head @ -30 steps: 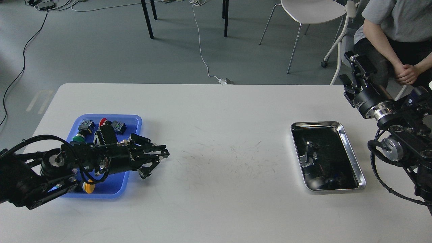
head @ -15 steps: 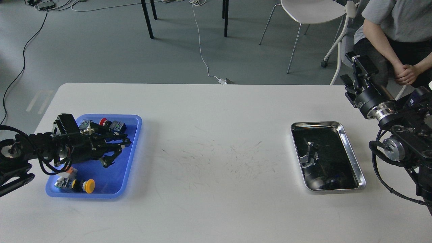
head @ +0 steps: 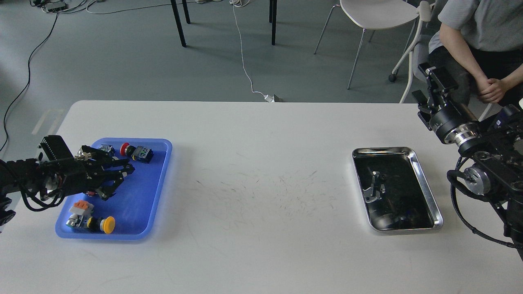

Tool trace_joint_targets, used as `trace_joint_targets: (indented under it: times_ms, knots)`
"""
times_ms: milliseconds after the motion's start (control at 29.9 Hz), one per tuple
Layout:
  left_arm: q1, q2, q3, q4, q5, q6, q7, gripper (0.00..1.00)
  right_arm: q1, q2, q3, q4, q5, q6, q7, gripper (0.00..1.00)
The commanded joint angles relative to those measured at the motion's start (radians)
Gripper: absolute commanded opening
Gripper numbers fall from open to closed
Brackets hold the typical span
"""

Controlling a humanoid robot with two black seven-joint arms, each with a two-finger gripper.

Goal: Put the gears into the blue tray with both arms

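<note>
Nearest us, our left tool (head: 120, 176) hangs with its fingers nearly closed and empty over the blue tray (head: 141, 204), which holds push-button switches but no gears we can make out. Farther right, beyond the steel tray (head: 425, 179), our right tool (head: 427, 87) is raised clear of the surface (head: 261, 245); it is wide open.

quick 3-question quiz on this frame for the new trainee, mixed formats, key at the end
1. True or false: the left gripper is over the blue tray.
2. Which switch cap lies nearest the blue tray's front edge? A) red B) yellow C) white
3. Fill in: the steel tray sits on the table's ____ side, as the robot sees it.

Key:
1. True; its fingers are nearly closed above the tray floor.
2. B; the yellow-capped switch is at the front, the red-capped switch at the back.
3. Right, near the right gripper.
</note>
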Motion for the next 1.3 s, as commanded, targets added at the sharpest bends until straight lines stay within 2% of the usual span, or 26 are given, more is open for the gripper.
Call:
trace_joint_targets:
  times_ms: [0,234,769,869,1203,1270]
  knots:
    - [0.02,0.001,0.002,0.001,0.0,0.001,0.0,0.12,0.0,0.0,-0.008,0.0,-0.001,0.0,0.0,0.94]
    - [0.086,0.003,0.0,0.002,-0.002,0.029,0.0,0.12,0.003,0.0,-0.031,0.0,0.001,0.0,0.0,0.94]
    - [0.11,0.004,0.0,0.016,-0.005,0.056,0.0,0.15,0.006,0.001,-0.034,0.001,0.001,0.0,0.0,0.94]
    - [0.113,0.004,0.002,0.013,-0.003,0.056,0.0,0.24,0.009,0.0,-0.035,0.001,-0.001,0.0,0.0,0.94]
    - [0.121,0.043,-0.001,-0.027,-0.011,0.056,0.0,0.42,0.014,0.0,-0.054,0.001,0.001,0.0,0.0,0.94]
    - [0.121,0.049,-0.001,-0.044,-0.035,0.056,0.0,0.43,0.014,0.0,-0.054,0.003,0.001,0.0,0.0,0.94]
